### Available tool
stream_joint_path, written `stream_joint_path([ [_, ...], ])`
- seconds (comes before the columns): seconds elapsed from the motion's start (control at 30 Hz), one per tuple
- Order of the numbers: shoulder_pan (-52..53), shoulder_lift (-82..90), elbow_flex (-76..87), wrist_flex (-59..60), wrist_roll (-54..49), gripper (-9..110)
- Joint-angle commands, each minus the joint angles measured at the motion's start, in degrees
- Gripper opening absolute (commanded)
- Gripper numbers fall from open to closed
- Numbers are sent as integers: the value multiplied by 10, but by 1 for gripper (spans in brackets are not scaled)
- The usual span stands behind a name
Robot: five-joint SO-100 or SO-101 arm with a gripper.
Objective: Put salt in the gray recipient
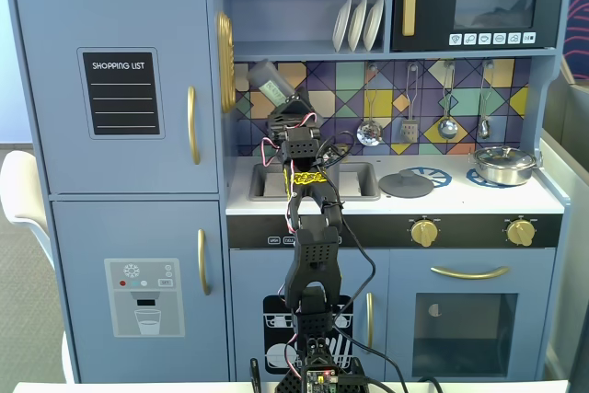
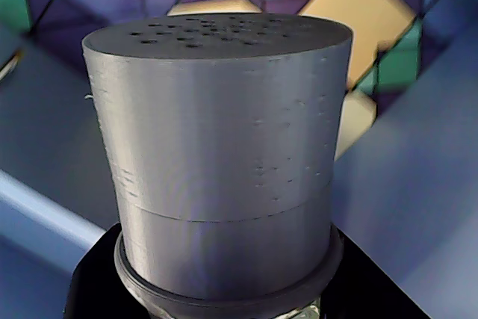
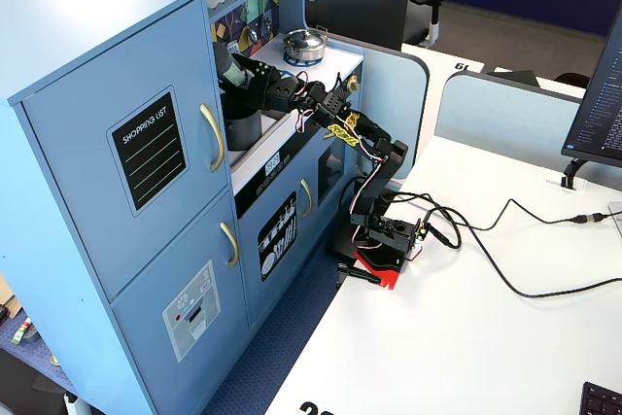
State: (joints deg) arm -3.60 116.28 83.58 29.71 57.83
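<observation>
My gripper [image 1: 281,106] is shut on the salt shaker [image 1: 268,81], which has a grey holed cap and a clear body. I hold it tilted up and to the left, above the left end of the toy kitchen's sink [image 1: 361,183]. In the wrist view the grey cap [image 2: 224,132] fills the frame, with the black jaws [image 2: 224,296] closed round its base. In the side fixed view the shaker [image 3: 224,65] hangs above a dark grey cylindrical container [image 3: 242,129] on the counter. A shiny steel pot [image 1: 503,165] stands on the right burner.
A dark round lid lies between sink and pot. Utensils [image 1: 446,126] hang on the tiled back wall and plates [image 1: 359,23] stand on the shelf above. The fridge door [image 1: 115,89] with its gold handle flanks the left side. Cables [image 3: 505,240] cross the white table.
</observation>
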Motion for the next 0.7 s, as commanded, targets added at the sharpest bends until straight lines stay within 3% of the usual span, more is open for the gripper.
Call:
stream_joint_path([
  [0.0,18,4,-11,-18,16,0],
  [0.37,54,31,89,-19,31,0],
  [0.67,-18,-27,-47,-35,61,0],
])
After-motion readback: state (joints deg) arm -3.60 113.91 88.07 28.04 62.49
